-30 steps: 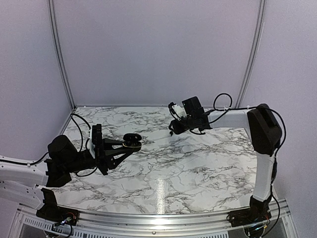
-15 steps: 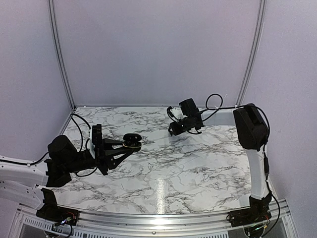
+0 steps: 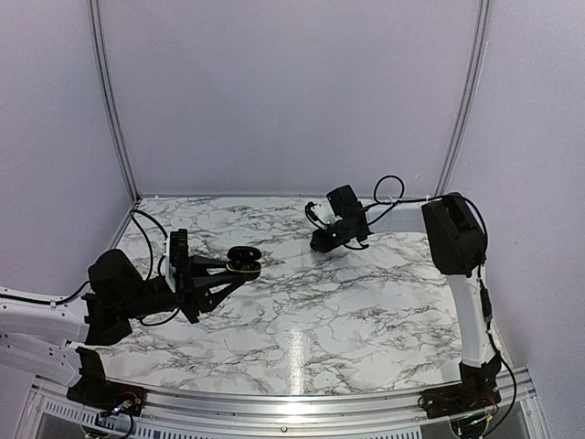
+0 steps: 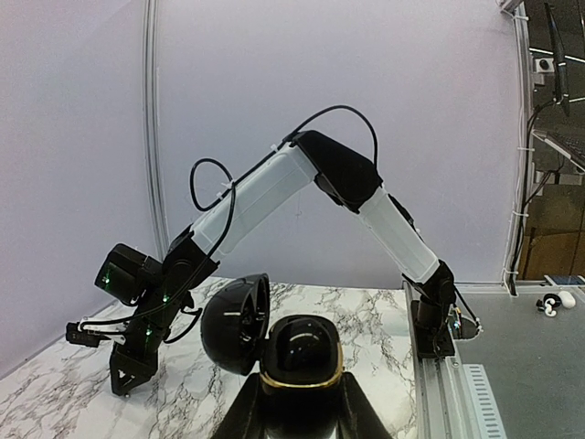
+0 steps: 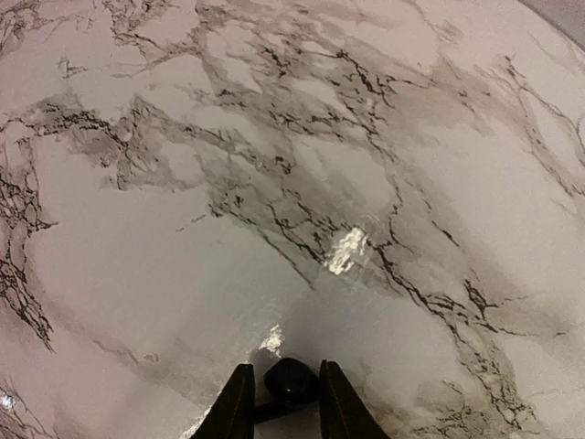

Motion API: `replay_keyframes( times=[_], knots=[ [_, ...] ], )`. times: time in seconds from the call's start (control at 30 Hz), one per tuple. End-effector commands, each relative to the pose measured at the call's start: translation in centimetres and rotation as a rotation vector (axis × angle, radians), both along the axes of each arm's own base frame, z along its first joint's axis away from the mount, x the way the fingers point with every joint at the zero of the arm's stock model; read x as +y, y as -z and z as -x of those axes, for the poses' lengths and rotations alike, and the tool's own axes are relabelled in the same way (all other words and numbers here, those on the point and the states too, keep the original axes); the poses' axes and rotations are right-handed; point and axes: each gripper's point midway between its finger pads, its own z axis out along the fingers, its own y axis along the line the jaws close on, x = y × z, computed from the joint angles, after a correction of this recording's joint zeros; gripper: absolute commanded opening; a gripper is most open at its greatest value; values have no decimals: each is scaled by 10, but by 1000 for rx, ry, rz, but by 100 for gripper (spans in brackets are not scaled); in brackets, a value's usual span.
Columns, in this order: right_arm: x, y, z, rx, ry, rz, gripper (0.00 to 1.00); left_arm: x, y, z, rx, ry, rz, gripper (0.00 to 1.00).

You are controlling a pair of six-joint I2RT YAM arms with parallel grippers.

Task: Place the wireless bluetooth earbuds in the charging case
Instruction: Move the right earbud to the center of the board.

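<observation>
The charging case (image 4: 302, 352) here is a glossy black rounded case with a gold band, its lid (image 4: 233, 325) swung open to the left. My left gripper (image 4: 300, 407) is shut on it and holds it above the table; both also show in the top view (image 3: 243, 260). No pale case is in view. My right gripper (image 5: 285, 366) is low over the marble at the back middle (image 3: 320, 241), its fingers closing around one tiny black earbud (image 5: 291, 382). The other earbud is out of view.
The marble table top (image 3: 366, 311) is bounded by a metal rail (image 3: 292, 407) at the near edge and pale walls at the back and sides. The right arm (image 4: 274, 187) arches across the left wrist view. Glare spots lie on the marble (image 5: 347, 249).
The right arm has folded inward, its elbow moving left, and its gripper has moved down closer to the table. The left arm and the case have not moved.
</observation>
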Motion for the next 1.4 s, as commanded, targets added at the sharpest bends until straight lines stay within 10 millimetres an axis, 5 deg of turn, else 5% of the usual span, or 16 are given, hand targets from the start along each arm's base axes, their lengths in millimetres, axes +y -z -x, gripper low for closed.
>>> replay_keyframes(
  times=[0.0,0.43,1.03,1.37],
  knots=[
    [-2,-6,4,6,-15,-21,23,0,-6,-1,-18,-4,12,0],
    [-1,-9,69,92,-74,-67,16,1,-7,0,-21,2,16,0],
    [17,-1,317,359,-374,120,16,4,-4,2,-16,4,14,0],
    [40,1,343,333,-555,221,20,6,-6,5,-15,10,26,0]
  ],
)
